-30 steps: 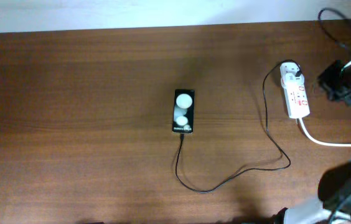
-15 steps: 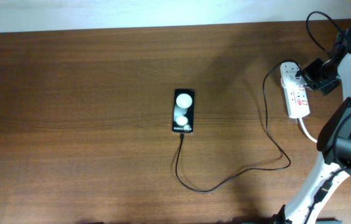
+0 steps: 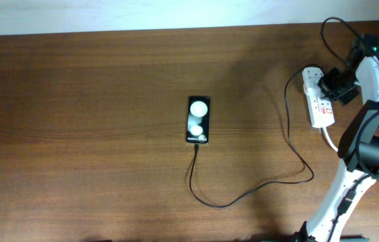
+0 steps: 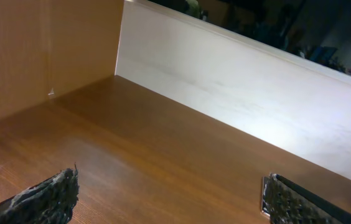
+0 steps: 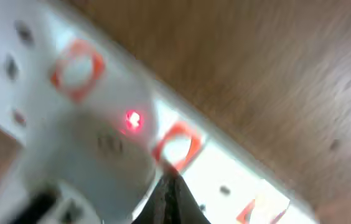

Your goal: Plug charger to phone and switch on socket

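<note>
The black phone (image 3: 198,119) lies mid-table with two bright round spots on its face. The thin black charger cable (image 3: 257,185) runs from the phone's near end in a loop to the white plug head (image 3: 312,75), seated in the far end of the white socket strip (image 3: 320,102). My right gripper (image 3: 330,84) is shut, its tips pressed on the strip. In the right wrist view the shut tips (image 5: 170,182) touch a red-framed switch (image 5: 177,145) beside the plug head (image 5: 94,155), where a red light (image 5: 132,119) glows. My left gripper (image 4: 169,199) is open and empty.
The strip's thick white cord (image 3: 351,153) leads off toward the right edge under my right arm (image 3: 371,134). A pale wall (image 3: 176,13) borders the table's far side. The left wrist view shows bare wood and a wall corner (image 4: 118,56).
My right gripper has moved left from beside the strip onto its far end. Phone, cable and strip have not moved.
</note>
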### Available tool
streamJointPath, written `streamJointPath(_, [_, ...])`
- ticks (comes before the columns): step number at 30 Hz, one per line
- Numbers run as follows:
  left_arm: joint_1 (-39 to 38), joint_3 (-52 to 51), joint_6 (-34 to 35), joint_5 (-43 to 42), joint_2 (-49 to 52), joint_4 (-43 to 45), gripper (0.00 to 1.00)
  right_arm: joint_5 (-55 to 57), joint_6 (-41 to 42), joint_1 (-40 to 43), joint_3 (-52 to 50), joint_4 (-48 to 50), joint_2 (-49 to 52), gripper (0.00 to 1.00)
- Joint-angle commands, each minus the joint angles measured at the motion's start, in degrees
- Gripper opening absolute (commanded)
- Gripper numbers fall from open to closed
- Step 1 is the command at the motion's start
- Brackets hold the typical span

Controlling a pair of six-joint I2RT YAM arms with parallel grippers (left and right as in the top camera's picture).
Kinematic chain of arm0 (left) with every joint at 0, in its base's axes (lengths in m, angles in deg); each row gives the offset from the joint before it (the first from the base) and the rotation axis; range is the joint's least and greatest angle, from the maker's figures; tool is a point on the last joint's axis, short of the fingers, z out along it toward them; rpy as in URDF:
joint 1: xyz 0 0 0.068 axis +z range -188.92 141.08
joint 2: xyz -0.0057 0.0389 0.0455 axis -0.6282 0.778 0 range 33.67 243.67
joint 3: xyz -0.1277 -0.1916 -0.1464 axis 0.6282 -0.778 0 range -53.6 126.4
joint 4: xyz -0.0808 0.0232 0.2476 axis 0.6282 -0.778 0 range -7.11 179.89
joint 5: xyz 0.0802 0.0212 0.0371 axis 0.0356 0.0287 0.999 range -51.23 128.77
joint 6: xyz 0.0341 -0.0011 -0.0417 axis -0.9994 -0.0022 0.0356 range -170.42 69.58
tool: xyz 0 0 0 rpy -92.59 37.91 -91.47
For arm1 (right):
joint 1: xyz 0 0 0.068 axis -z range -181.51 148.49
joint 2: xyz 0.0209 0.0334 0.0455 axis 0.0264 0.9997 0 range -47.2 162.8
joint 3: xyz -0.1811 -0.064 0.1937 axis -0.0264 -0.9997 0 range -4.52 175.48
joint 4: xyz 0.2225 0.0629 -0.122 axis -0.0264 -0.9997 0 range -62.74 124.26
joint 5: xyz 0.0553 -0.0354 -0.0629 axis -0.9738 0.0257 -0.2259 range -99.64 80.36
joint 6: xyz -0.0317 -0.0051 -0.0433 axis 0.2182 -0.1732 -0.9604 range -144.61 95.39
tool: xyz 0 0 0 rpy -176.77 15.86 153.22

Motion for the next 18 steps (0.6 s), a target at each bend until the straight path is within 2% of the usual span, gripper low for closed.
streamJointPath(1, [0.2, -0.1, -0.3, 0.0, -0.4, 0.0, 0.99, -0.8, -2.3, 0.5, -0.9, -4.4, 2.2, 0.04])
streamJointPath(3, [0.2, -0.1, -0.3, 0.0, -0.4, 0.0, 0.99, 0.0, -5.4, 3.0, -0.9, -7.3, -0.1, 0.04])
streamJointPath(7, [0.2, -0.1, -0.3, 0.0, -0.4, 0.0, 0.99, -1.6, -5.5, 7.1, -0.9, -13.7, -7.8, 0.04])
streamJointPath(11, [0.2, -0.2, -0.2, 0.2, -0.4, 0.5, 0.99, -3.7, -7.4, 5.5, -1.0, -16.3, -18.1, 0.04])
streamJointPath(12, [0.2, -0.4, -0.2, 0.2, -0.4, 0.6, 0.99, -3.7, -7.4, 4.6, -1.0, -16.7, -24.2, 0.04])
streamJointPath(15, [0.2, -2.3, -0.2, 0.2, -0.4, 1.5, 0.99, -3.7, -8.3, 2.4, -1.0, -18.1, -33.7, 0.04])
streamJointPath(18, [0.2, -7.2, -0.2, 0.2, -0.4, 9.0, 0.99, -3.7, -9.0, -1.0, -1.0, -21.2, -40.0, 0.04])
